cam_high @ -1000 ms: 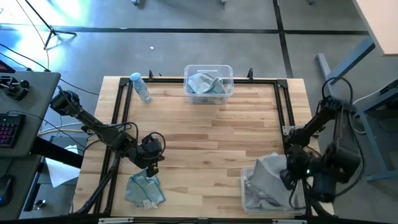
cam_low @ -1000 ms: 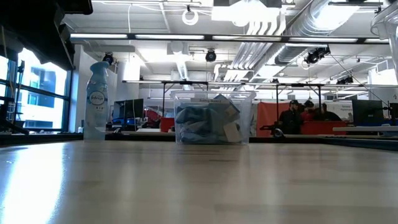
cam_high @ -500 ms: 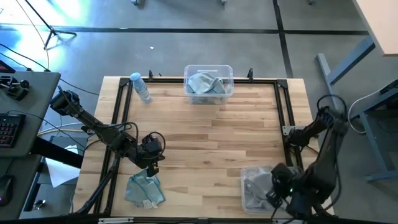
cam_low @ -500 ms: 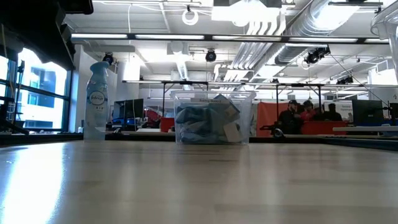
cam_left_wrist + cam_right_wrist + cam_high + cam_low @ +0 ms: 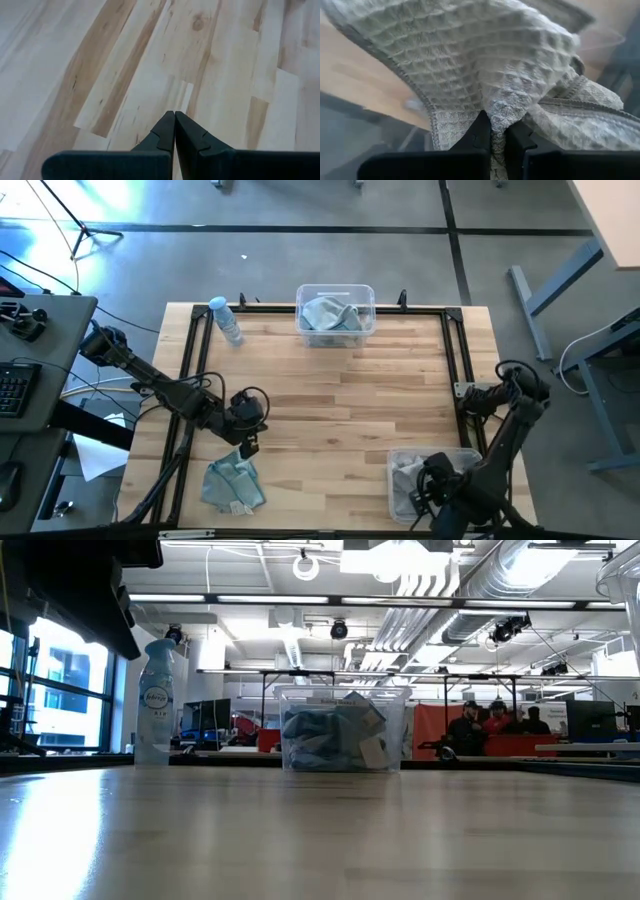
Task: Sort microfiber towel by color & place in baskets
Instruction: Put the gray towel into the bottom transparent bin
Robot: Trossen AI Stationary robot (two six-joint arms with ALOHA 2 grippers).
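A: Where is the right gripper [image 5: 494,134]?

B: Above the near basket [image 5: 398,463], pinching a grey towel [image 5: 485,60].

A: And the left gripper [image 5: 175,131]?

B: Pressed together, empty, above the table [image 5: 350,400]. One teal towel [image 5: 232,483] is left; the far basket [image 5: 335,311] holds teal ones.

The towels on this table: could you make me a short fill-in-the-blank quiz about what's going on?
1. The right gripper is shut on a ____ towel.
2. The basket at the table's far edge holds ____ towels.
3. One blue towel lies loose on the table near the ____ gripper.
4. The left gripper's fingers are ____.

Missing words: grey; blue; left; shut
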